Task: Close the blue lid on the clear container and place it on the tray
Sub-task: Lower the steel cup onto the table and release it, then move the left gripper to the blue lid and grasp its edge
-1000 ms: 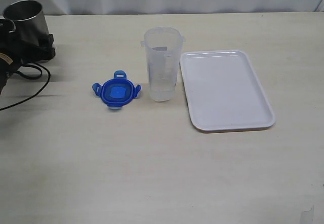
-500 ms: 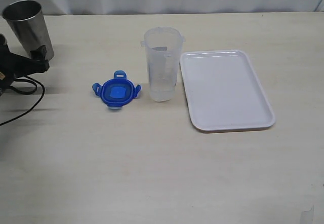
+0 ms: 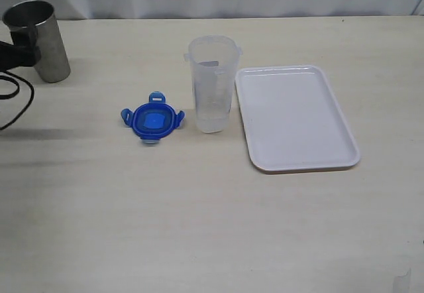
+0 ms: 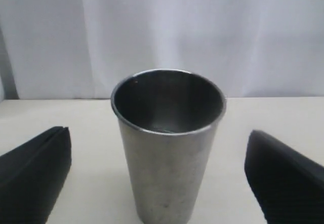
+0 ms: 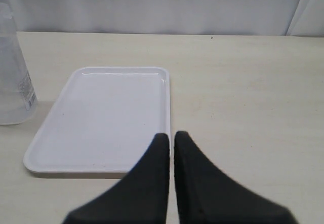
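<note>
Left wrist view, left pincer [image 4: 158, 132] spread before steel cup [image 4: 167, 178], right pincer [image 5: 171, 136] pressed together

On the bench [image 3: 199, 227], the container [image 3: 212, 84] stands at centre frame, with the lid [image 3: 153, 120] lying just left of it and the tray [image 3: 295, 117] just right. The cup [image 3: 41, 33] stands at upper left, well apart.

Exterior camera looks down on the whole tabletop [image 3: 199, 227]. Left wrist camera sits low, close before the cup [image 4: 167, 148]; right wrist overlooks the tray [image 5: 101, 112]; exterior shares both.
</note>
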